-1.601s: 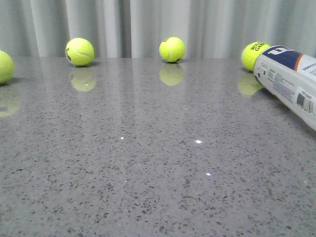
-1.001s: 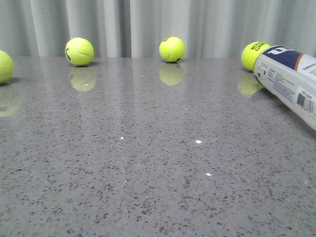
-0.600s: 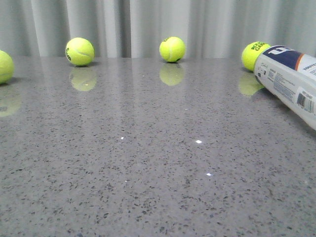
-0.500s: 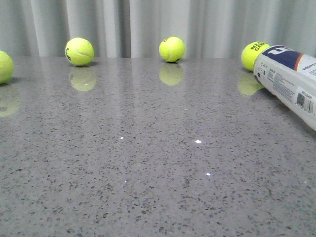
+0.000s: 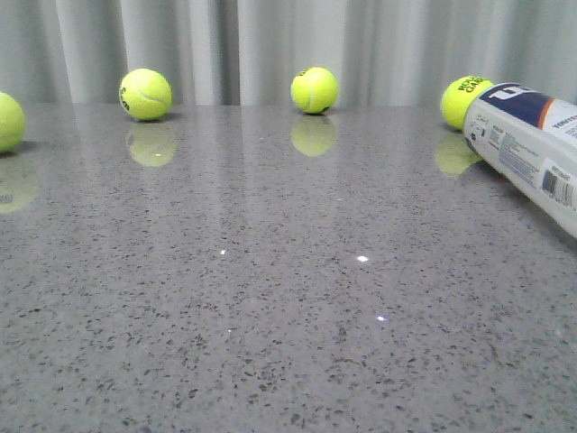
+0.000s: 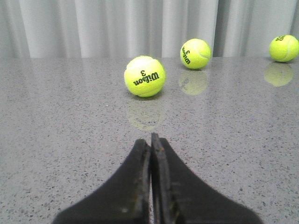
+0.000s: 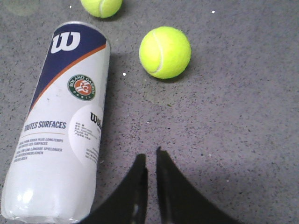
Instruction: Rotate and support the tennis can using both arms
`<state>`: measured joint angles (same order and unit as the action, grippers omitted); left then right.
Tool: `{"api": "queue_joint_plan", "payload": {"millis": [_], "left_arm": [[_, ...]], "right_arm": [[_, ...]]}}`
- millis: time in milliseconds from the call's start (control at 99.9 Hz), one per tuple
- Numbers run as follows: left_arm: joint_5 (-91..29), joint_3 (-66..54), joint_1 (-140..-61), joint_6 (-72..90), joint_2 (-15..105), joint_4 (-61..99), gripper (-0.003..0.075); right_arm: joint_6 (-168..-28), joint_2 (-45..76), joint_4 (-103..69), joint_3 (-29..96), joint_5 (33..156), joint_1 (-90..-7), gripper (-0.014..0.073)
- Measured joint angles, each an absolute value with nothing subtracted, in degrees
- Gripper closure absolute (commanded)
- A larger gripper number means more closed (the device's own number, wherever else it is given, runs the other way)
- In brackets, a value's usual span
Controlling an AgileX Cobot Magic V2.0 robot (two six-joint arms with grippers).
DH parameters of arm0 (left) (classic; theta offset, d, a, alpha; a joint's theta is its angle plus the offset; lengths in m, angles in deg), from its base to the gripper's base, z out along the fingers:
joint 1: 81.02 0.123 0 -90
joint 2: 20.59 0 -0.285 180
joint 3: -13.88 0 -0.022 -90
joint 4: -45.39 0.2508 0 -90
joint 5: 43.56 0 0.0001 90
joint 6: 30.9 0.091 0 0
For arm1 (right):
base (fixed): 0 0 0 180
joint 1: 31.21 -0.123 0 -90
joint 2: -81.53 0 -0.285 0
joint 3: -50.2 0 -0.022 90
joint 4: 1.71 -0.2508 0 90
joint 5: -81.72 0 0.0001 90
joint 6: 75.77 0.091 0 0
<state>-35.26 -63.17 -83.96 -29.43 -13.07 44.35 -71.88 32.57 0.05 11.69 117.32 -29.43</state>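
Note:
The tennis can (image 5: pixel 527 144) lies on its side at the table's far right, its navy "W" end towards the back, running out of the front view. In the right wrist view the can (image 7: pixel 60 121) lies beside my right gripper (image 7: pixel 149 158), which is empty, nearly closed with only a narrow slit, and apart from the can. My left gripper (image 6: pixel 150 142) is shut and empty over bare table, with a tennis ball (image 6: pixel 144 76) ahead of it. Neither gripper shows in the front view.
Tennis balls sit along the back edge at the left (image 5: pixel 145 94), the middle (image 5: pixel 315 90), behind the can (image 5: pixel 464 101) and at the far left (image 5: pixel 7 122). One ball (image 7: pixel 165 52) lies close to the can's "W" end. Grey curtains hang behind the speckled grey table (image 5: pixel 288 298).

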Motion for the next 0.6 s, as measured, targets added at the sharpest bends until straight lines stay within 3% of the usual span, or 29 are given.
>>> {"api": "queue_joint_plan", "payload": {"millis": [50,140,230,600], "left_arm": [[-35.3,-63.2,-84.0,-29.4,-13.1,44.4,0.0741],[-35.3,-63.2,-84.0,-29.4,-13.1,44.4,0.0741],[-35.3,-63.2,-84.0,-29.4,-13.1,44.4,0.0741],[-35.3,-63.2,-84.0,-29.4,-13.1,44.4,0.0741]], "right_arm": [[-71.9,30.3,-0.4,13.0,117.9,-30.2,0.0102],[-72.1,27.1,-1.1,15.2,119.0,-31.6,-0.0083],[-72.2,23.3,-2.1,18.0,120.9,-33.2,-0.0041],[-72.3,6.9,-11.6,32.2,131.3,-35.1,-0.0042]]}}
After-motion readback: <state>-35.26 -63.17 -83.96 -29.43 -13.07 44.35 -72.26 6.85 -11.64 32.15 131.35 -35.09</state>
